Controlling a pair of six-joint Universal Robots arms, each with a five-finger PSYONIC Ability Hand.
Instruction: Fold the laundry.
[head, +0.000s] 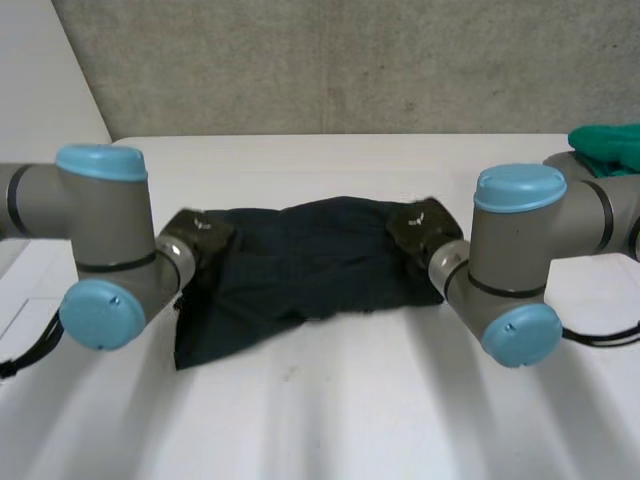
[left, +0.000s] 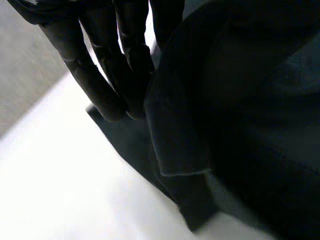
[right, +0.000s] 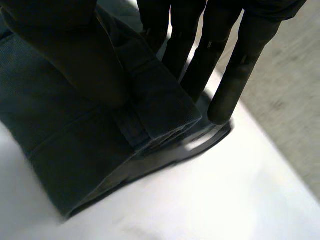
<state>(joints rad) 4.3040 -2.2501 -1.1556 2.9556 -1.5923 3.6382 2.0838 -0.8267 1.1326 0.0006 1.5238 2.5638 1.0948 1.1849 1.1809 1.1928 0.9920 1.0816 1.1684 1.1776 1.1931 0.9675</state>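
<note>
A dark navy garment (head: 300, 265) lies crumpled across the middle of the white table (head: 330, 420). My left hand (head: 196, 236) is at its left end. In the left wrist view its fingers (left: 115, 65) press against a raised fold of the garment (left: 240, 135) and grip that edge. My right hand (head: 424, 228) is at the right end. There its thumb (right: 75, 60) presses a thick folded hem of the garment (right: 75, 155) against the fingers (right: 225, 65) behind it, a pinch. Both ends look slightly lifted off the table.
A green cloth (head: 610, 145) lies at the far right edge of the table, behind my right arm. A grey wall (head: 340, 60) runs behind the table. Bare table surface stretches in front of the garment.
</note>
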